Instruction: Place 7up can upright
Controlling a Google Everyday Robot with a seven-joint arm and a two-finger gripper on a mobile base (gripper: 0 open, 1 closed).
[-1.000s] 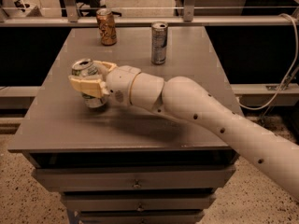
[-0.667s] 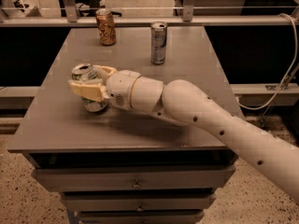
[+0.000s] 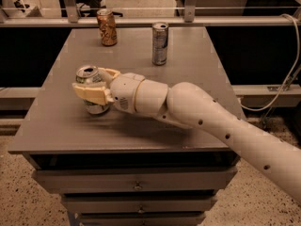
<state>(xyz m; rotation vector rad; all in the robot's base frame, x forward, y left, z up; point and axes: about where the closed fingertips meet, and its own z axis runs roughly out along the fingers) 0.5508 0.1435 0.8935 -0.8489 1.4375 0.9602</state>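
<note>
The 7up can [image 3: 87, 73], silver with a pale label, stands upright on the left part of the grey table [image 3: 141, 126]. Its base looks to rest on the tabletop. My gripper [image 3: 90, 82] reaches in from the right and is opening around the can. One cream finger [image 3: 91, 93] crosses its front and the other [image 3: 109, 72] lies behind it. The fingers hide the middle of the can.
A brown-orange can [image 3: 107, 27] stands at the table's back left. A taller slim silver-blue can [image 3: 160, 44] stands at the back middle. A rail runs behind the table. Drawers sit under the front edge [image 3: 136, 186]. My arm crosses the right half of the table.
My gripper and the can have shifted slightly down and to the right, closer to the tabletop. The grip on the can has loosened. The other two cans have not moved.
</note>
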